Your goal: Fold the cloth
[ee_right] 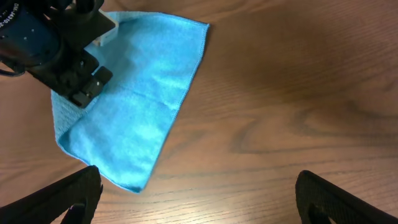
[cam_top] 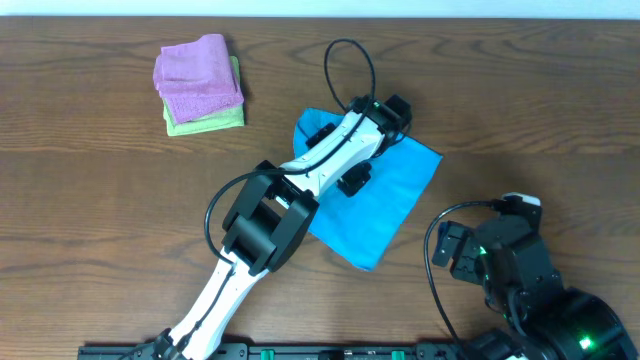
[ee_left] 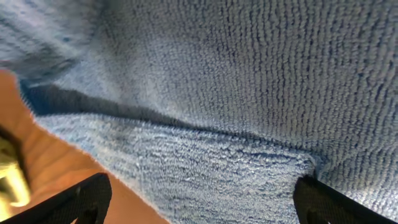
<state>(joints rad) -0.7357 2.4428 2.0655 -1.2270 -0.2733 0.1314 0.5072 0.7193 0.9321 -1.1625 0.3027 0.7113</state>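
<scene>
The sky-blue cloth (cam_top: pixel 400 190) lies flat on the wooden table, partly folded, with one corner pointing toward the front. My left gripper (cam_top: pixel 340 158) hovers low over the cloth's far-left part, with the arm stretched across it. In the left wrist view the cloth (ee_left: pixel 236 93) fills the frame with a folded edge across it. The left fingers (ee_left: pixel 199 193) are spread wide and hold nothing. My right gripper (cam_top: pixel 470 240) is open and empty over bare table, to the right of the cloth's front corner. The right wrist view shows the cloth (ee_right: pixel 149 93) ahead of the open right fingers (ee_right: pixel 199 186).
A folded pink cloth (cam_top: pixel 198 65) sits on a folded light green cloth (cam_top: pixel 205 120) at the back left. The left arm's black cable (cam_top: pixel 350 60) loops above the cloth. The left gripper body (ee_right: pixel 56 50) shows in the right wrist view.
</scene>
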